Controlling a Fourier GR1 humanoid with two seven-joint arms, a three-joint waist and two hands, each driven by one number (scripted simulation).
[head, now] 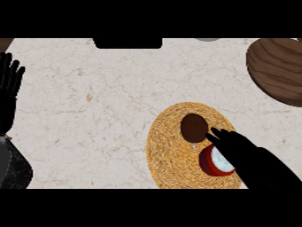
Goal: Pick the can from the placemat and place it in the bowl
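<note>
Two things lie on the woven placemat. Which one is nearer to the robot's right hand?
The red can with the pale top: the right hand lies over it. The dark brown oval object lies just beyond the fingertips, farther up the placemat.

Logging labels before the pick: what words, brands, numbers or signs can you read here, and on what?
None readable.
Red can with its pale top, on the woven placemat under the right robot hand: no label shows.
Wooden bowl: grain only.
Dark brown oval object: plain.

The right hand (235, 146) hides part of the can (213, 163); the wooden bowl (285, 71) is cut off at the counter's (101, 102) far right corner.
</note>
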